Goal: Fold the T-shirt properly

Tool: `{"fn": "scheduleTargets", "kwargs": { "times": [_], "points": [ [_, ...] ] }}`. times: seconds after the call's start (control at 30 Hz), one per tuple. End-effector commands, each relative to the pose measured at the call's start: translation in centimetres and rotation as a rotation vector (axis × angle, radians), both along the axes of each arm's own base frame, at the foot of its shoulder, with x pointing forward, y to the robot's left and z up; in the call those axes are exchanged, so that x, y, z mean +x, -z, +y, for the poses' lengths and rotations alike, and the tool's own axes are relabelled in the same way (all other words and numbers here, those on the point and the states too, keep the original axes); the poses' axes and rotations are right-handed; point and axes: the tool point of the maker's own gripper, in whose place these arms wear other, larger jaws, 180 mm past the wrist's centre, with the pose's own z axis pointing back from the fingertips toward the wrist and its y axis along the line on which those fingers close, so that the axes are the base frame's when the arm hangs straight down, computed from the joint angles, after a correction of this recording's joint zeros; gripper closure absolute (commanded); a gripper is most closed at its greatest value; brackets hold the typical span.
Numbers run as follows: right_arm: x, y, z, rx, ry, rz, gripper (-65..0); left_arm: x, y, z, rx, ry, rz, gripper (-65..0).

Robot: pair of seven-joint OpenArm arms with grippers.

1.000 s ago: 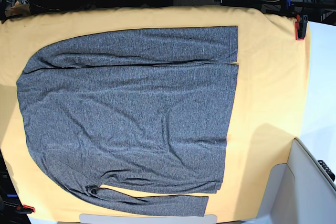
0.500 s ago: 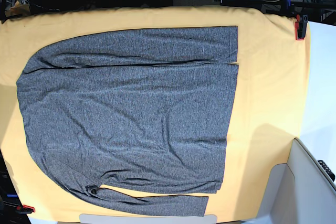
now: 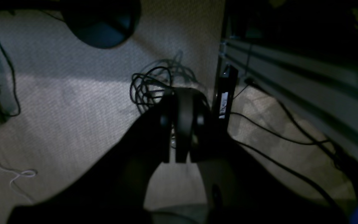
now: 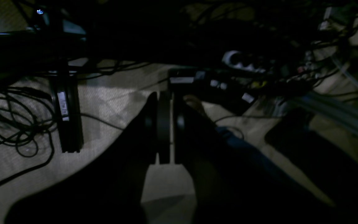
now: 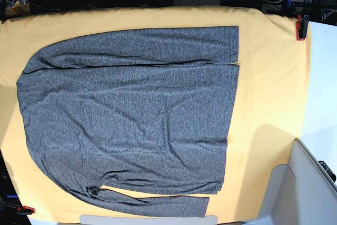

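yellow cloth (image 5: 274, 77) covers surface; t-shirt (image 5: 131, 109) flat on it, unfolded, sleeves along body. left gripper (image 3: 183, 155) and right gripper (image 4: 163, 155) off surface, jaws closed, empty. folding not begun; next: reach shirt edge, open jaws.

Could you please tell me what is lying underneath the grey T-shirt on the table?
A yellow cloth lies under the T-shirt, showing on every side. Whatever is beneath the shirt's middle is covered and cannot be seen.

Dim carpeted floor (image 3: 73, 102) strewn with black cables (image 3: 154, 87).
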Motion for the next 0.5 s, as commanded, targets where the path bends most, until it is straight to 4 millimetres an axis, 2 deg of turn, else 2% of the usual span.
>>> {"fn": "scheduleTargets", "kwargs": {
  "times": [0.0,0.13,0.23,0.33,0.47],
  "points": [
    [0.1,-0.7,-1.1,-0.022,-0.013,-0.025,0.0,0.1,-0.5,0.2,0.007,0.004,-0.029,0.0],
    [0.1,-3.2,-2.7,-0.051,-0.062,-0.087,0.0,-0.4,-2.4,0.7,0.021,0.011,-0.079,0.0],
    [0.1,-5.4,-3.0,-0.06,-0.103,-0.135,0.0,-1.0,-4.3,1.0,0.032,0.019,-0.12,0.0],
    [-0.4,-7.3,-2.7,-0.057,-0.136,-0.167,0.0,-1.8,-6.4,1.3,0.041,0.025,-0.127,0.0],
    [-1.6,-10.2,-2.0,-0.043,-0.166,-0.203,0.0,-2.6,-10.1,1.5,0.054,0.038,-0.172,0.0]
  ]
}}
